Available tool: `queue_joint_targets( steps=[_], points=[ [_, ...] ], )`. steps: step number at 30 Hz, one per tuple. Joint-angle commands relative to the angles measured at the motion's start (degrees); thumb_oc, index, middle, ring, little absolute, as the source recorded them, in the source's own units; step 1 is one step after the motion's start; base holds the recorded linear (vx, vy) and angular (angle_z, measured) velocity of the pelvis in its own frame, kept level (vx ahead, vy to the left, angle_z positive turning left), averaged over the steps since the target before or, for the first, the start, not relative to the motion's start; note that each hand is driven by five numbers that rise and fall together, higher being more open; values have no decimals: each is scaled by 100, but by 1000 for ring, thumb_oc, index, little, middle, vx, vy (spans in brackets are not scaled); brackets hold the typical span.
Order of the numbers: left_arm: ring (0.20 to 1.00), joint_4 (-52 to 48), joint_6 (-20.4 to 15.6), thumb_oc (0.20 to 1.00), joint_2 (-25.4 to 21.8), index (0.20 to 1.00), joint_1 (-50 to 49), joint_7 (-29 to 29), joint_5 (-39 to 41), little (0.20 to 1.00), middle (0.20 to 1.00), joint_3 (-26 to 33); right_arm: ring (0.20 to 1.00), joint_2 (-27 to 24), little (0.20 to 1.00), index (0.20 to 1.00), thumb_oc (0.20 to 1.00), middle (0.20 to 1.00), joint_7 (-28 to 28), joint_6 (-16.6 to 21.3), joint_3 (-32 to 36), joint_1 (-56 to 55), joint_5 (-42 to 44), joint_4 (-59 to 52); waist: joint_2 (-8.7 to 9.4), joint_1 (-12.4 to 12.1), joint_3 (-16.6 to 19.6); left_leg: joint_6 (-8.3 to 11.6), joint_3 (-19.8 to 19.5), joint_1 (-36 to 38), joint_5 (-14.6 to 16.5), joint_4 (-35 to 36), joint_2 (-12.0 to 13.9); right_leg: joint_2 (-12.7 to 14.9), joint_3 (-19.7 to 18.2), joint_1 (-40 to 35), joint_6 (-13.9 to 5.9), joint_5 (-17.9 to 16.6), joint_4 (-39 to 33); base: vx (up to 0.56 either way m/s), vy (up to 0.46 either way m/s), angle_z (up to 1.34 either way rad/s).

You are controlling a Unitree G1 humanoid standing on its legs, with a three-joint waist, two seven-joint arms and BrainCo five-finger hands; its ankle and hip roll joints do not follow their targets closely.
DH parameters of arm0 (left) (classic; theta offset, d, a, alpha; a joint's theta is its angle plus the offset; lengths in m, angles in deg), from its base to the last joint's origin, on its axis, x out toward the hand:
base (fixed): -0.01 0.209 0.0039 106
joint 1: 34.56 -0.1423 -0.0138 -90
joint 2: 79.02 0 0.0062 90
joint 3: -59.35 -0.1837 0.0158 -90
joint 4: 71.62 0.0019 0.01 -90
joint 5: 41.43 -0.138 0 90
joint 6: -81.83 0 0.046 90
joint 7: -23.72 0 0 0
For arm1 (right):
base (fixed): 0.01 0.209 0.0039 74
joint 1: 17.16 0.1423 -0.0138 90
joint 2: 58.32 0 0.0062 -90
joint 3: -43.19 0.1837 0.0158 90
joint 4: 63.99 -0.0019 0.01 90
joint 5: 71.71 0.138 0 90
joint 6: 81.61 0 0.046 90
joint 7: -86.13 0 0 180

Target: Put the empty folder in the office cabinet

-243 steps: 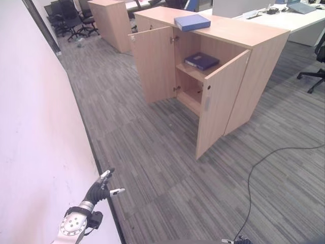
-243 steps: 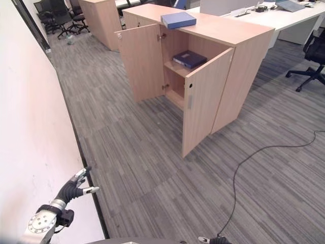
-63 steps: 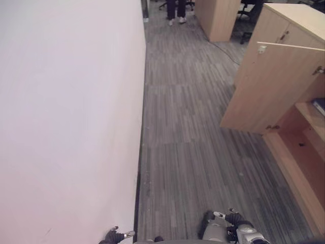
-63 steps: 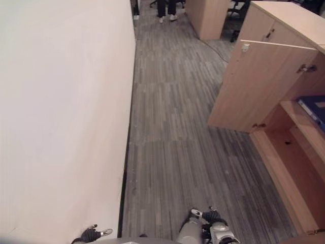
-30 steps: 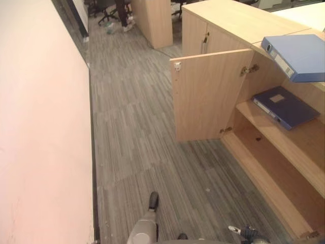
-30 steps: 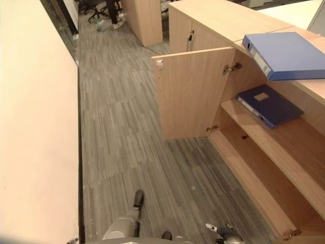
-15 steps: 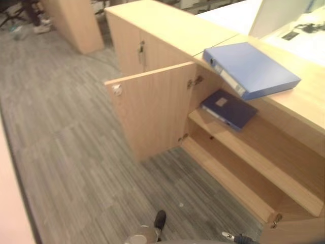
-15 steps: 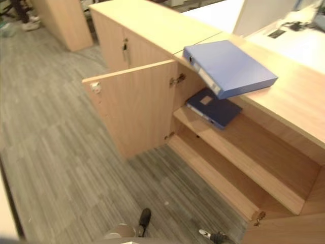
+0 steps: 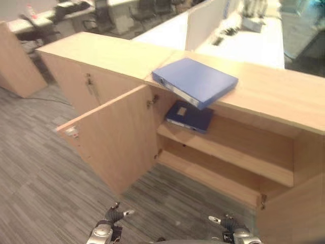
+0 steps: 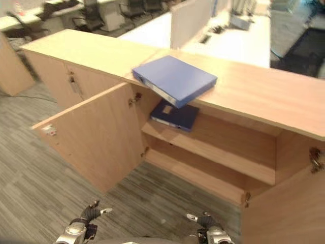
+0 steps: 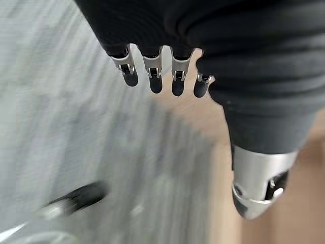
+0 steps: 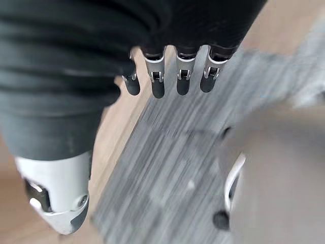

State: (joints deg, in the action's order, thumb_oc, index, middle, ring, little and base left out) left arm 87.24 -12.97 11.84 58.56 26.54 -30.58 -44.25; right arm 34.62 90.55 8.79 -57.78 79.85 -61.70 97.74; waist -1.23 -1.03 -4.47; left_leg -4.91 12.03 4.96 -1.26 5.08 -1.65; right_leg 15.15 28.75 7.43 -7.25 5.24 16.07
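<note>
Nothing of the task proper is done yet. The folder point(image 9: 195, 81) is seen lying flat on the cabinet point(image 9: 284, 91) top, one corner overhanging the open compartment, and it is not held. A second, darker folder point(image 9: 189, 116) already lies on the upper shelf point(image 9: 238, 157) just below it. The left door point(image 9: 114, 145) stands swung wide and the right door point(image 10: 284, 208) is open as well, so no opening is left to do. What remains, as judged from this, is the reach up to the top, the grasp, and the placing on a shelf (the bare stretch of shelf beside the darker folder looks the easiest spot).

Both hands hang low in front of the cabinet, well apart from the folder. The left hand point(image 11: 162, 76) is empty, its fingers straight and side by side with the thumb apart; the right hand point(image 12: 167, 76) is the same, holding nothing.

The floor point(image 9: 35, 168) is covered in grey striped carpet. Behind the cabinet, white desks point(image 9: 254, 40) and a few office chairs point(image 9: 104, 12) are seen, and another wooden unit point(image 9: 15, 66) stands off to the left.
</note>
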Motion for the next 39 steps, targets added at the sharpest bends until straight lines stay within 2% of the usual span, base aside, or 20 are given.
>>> queue_joint_targets(
  steps=[1,3,9,17,23,24,25,26,27,28,29,30,31,32,33,35,36,37,38,39],
  points=[
    [1000,72,-98,1000,1,1000,475,-139,33,1000,1000,15,1000,-196,1000,1000,1000,1000,-4,2,-127,212,-79,49,-39,-58,-283,291,-189,120,501,-18,67,-295,-334,-483,73,-418,-437,92,-44,-18],
    [1000,47,-87,1000,-5,1000,640,-226,-42,1000,1000,-25,1000,-225,1000,1000,1000,1000,-28,-10,-200,165,-146,110,15,-5,-140,335,-62,228,598,-22,76,-519,-438,-869,135,-442,-1105,110,-86,-29],
    [1000,76,-66,1000,-12,1000,604,-298,-54,1000,1000,52,1000,-251,1000,1000,1000,1000,-80,-28,-247,-7,-262,247,26,25,64,444,57,384,648,-8,196,-809,-616,-1267,185,-498,-1722,110,-66,-30],
    [1000,56,-62,1000,143,1000,457,-210,-493,1000,1000,-88,1000,-176,1000,1000,1000,1000,-84,-1,-240,-217,-235,332,71,71,151,539,194,451,576,-8,305,-1014,-786,-1514,285,-503,-2107,39,-61,-11],
    [1000,-183,-117,1000,256,1000,321,-202,-329,1000,1000,-203,1000,-142,1000,1000,1000,1000,-43,40,-235,-208,-141,275,109,56,96,615,174,444,515,-8,375,-1086,-827,-1520,314,-439,-2107,-21,-76,1],
    [1000,-690,-115,1000,201,1000,298,-197,-197,1000,1000,-422,1000,-163,1000,1000,1000,1000,6,66,-176,-94,27,149,270,29,-245,781,165,-344,657,-1328,617,-1061,-830,-1450,459,-375,-2065,-176,-210,27],
    [1000,-912,-106,1000,171,1000,277,-196,-113,1000,1000,-432,1000,-183,1000,1000,1000,1000,32,80,-189,-71,76,110,269,-3,-365,897,76,-646,717,-2012,804,-1129,-874,-1525,519,-294,-2063,-204,-250,54],
    [1000,-1070,-89,1000,141,1000,239,-190,-77,1000,1000,-424,1000,-214,1000,1000,1000,1000,48,80,-191,-51,108,79,262,-43,-448,937,-51,-923,634,-2577,885,-1188,-877,-1542,604,-269,-2054,-24,-106,67],
    [1000,-1076,-85,1000,139,1000,237,-190,-76,1000,1000,-424,1000,-214,1000,1000,1000,1000,48,80,-191,-50,108,79,253,-37,-442,943,-65,-953,651,-2619,901,-1201,-870,-1536,610,-267,-2054,-40,-64,43],
    [1000,-1155,-80,1000,116,1000,201,-166,-74,1000,1000,-415,1000,-239,1000,1000,1000,1000,73,79,-194,-30,124,54,254,-72,-486,944,-216,-1149,572,-3015,913,-1240,-868,-1574,662,-249,-2065,-75,-9,4],
    [1000,-1184,-90,1000,108,1000,183,-150,-54,1000,1000,-421,1000,-264,1000,1000,1000,1000,79,86,-177,-20,149,50,304,-87,-503,851,-334,-1324,376,-3132,828,-1184,-810,-1520,685,-308,-2063,-56,17,-20],
    [1000,-1173,-91,1000,106,1000,150,-118,-1,1000,1000,-402,1000,-287,1000,1000,1000,1000,83,70,-160,-18,166,61,312,-117,-506,832,-511,-1382,360,-3066,805,-1169,-846,-1519,660,-308,-2069,27,127,-17],
    [1000,-1213,-94,1000,102,1000,67,-76,82,1000,1000,-324,1000,-320,1000,1000,1000,1000,79,64,-143,-53,157,81,346,-185,-476,823,-891,-1298,412,-2429,845,-1085,-936,-1526,565,-307,-2080,90,112,-28],
    [1000,-1214,-94,1000,102,1000,66,-76,82,1000,1000,-324,1000,-320,1000,1000,1000,1000,79,64,-144,-53,157,81,349,-188,-480,823,-886,-1284,406,-2416,842,-1081,-939,-1532,564,-307,-2081,166,187,-25],
    [1000,-1318,-109,1000,59,1000,-20,-43,153,1000,1000,-271,1000,-369,1000,1000,1000,1000,82,65,-131,-98,92,129,334,-289,-413,896,-1645,-1189,237,-1496,861,-1056,-1097,-1511,478,-279,-2085,136,143,-25],
    [1000,-1450,-139,1000,49,1000,-82,6,217,1000,1000,-270,1000,-434,1000,1000,1000,1000,107,67,-70,-131,46,162,206,-303,-377,1058,-2267,-1151,-111,-835,1101,-1083,-1317,-1515,424,-178,-2050,159,220,-3],
    [1000,-1521,-144,1000,61,1000,-92,0,248,1000,1000,-277,1000,-460,1000,1000,1000,1000,112,66,-20,-144,63,162,133,-278,-367,1121,-2354,-1146,-233,-599,1222,-1047,-1386,-1535,392,-125,-2027,175,395,-43],
    [1000,-1642,-151,1000,36,1000,-83,-5,225,1000,1000,-309,1000,-514,1000,1000,1000,1000,118,56,90,-165,68,161,22,-202,-361,1185,-2192,-1208,-314,-482,1349,-903,-1426,-1583,311,-55,-2017,129,315,-56],
    [1000,-1644,-149,1000,36,1000,-85,-5,225,1000,1000,-309,1000,-515,1000,1000,1000,1000,118,55,90,-167,68,159,21,-210,-362,1185,-2182,-1201,-314,-478,1352,-903,-1435,-1582,311,-55,-2015,135,333,-60],
    [1000,-1689,-165,1000,31,1000,-109,-29,206,1000,1000,-329,1000,-518,1000,1000,1000,1000,99,53,120,-192,69,167,-54,-206,-323,1226,-2121,-1101,-308,-354,1388,-872,-1469,-1626,276,-62,-2037,106,252,-31]
  ],
)
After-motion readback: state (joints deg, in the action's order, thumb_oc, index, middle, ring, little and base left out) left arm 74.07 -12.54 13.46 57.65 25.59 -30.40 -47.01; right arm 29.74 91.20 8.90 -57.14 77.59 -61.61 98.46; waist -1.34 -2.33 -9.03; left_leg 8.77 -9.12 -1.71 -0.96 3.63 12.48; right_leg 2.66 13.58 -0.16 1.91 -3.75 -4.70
